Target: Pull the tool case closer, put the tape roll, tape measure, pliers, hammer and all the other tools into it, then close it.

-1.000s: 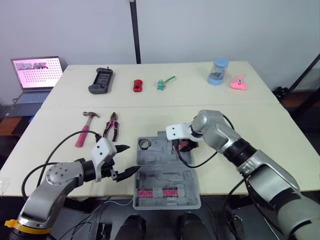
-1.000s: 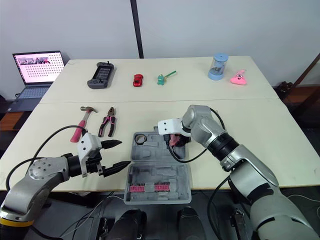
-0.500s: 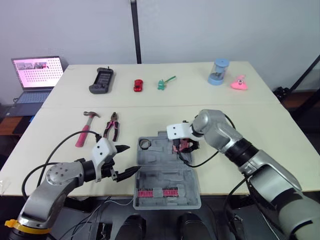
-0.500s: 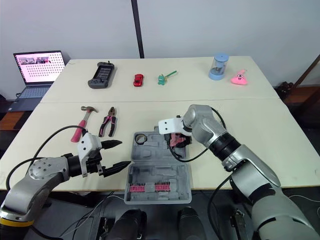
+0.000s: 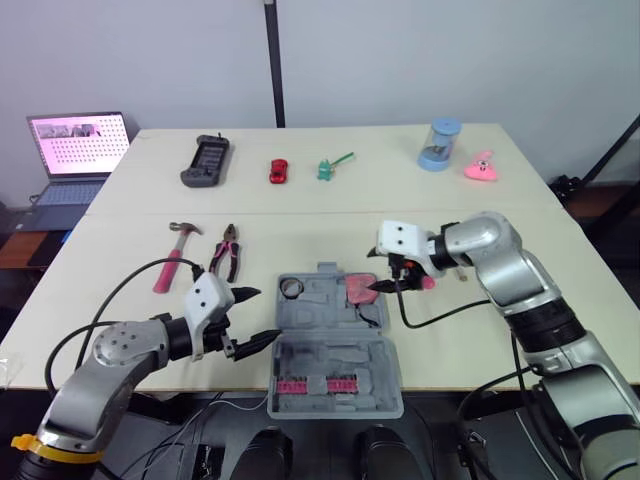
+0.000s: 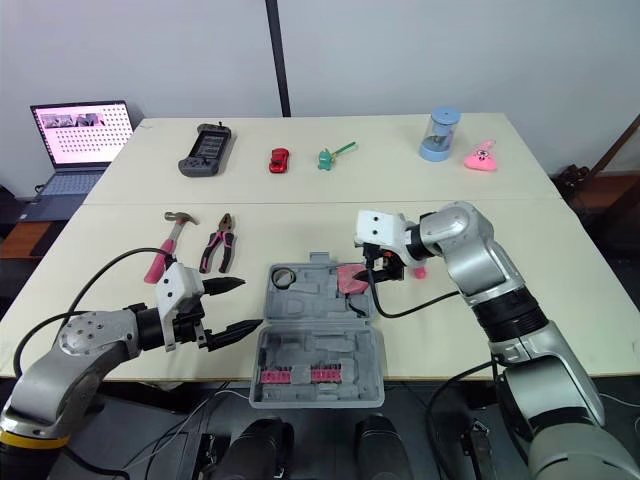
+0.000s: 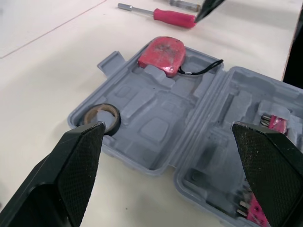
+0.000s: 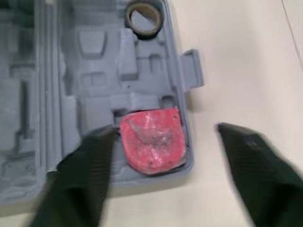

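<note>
Right gripper (image 5: pixel 388 280) spread wide; red tape measure (image 8: pixel 151 142) lies just ahead of my fingertips, seated in grey plastic tool case (image 8: pixel 28 118) (left gripper (image 5: pixel 266 315) wide too).

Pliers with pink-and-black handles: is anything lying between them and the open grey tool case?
Nothing visible: only bare cream table lies between the pink-and-black-handled pliers and the open grey plastic tool case.

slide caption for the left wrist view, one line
Open left gripper faces the open tool case, tape roll and red tape measure already inside.
</note>
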You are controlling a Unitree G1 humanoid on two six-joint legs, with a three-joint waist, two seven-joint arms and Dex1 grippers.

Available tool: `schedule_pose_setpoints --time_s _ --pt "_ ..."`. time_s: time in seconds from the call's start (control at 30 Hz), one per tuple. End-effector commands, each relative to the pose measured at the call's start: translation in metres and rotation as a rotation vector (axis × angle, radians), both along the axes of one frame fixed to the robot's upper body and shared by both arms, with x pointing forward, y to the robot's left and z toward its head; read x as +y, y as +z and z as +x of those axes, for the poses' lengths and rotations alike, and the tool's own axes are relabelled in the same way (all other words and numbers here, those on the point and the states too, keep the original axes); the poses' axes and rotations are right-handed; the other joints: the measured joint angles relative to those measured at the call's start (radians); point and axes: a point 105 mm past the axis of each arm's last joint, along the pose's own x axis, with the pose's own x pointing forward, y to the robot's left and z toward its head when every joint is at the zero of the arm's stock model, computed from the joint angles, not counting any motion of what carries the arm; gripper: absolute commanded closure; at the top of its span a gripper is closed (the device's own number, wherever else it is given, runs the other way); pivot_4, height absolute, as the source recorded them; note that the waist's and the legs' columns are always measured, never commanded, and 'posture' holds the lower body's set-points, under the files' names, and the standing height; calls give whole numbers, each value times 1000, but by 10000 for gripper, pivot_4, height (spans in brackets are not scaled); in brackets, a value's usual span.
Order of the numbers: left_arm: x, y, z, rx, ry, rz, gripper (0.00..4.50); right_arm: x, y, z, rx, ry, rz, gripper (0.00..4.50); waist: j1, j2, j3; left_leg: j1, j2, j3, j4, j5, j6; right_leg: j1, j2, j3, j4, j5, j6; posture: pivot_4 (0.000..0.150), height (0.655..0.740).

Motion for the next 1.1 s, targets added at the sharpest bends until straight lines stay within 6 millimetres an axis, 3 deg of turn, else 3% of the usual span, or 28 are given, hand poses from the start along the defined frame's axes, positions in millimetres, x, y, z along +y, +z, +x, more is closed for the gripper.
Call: schedule_pose_setpoints --time_s 0.03,0.3,0.6,0.73,0.97,1.1 --pt "-1 9 3 -38 -26 8 0 4 3 1 -24 -1 130 28298 -2 0 0 0 0 0 0 0 0 0 0 0 0 0 0 1500 6741" --pt "-2 11 6 -42 -50 14 0 2 -22 11 16 -61 246 28298 -1 0 0 0 0 0 0 0 0 0 0 0 0 0 0 1500 6741" --pt "-1 11 5 -43 -50 18 0 -17 -82 14 173 -211 273 28298 -2 -1 -1 0 0 0 0 0 0 1 1 0 0 0 0 1500 6741" --pt "0 11 4 -39 -45 19 0 -20 -95 14 185 -234 295 28298 -2 -1 -2 3 0 0 0 0 0 4 1 0 0 0 0 1500 6741" --pt "2 11 2 -34 -40 20 0 -11 -92 12 178 -192 368 28298 -4 -2 -2 3 0 0 0 0 0 4 1 0 0 0 0 1500 6741" --pt "12 17 7 -49 23 -29 0 -14 -46 27 9 -212 529 28298 -3 0 -1 2 1 0 0 0 0 3 2 0 0 0 0 1500 6741"
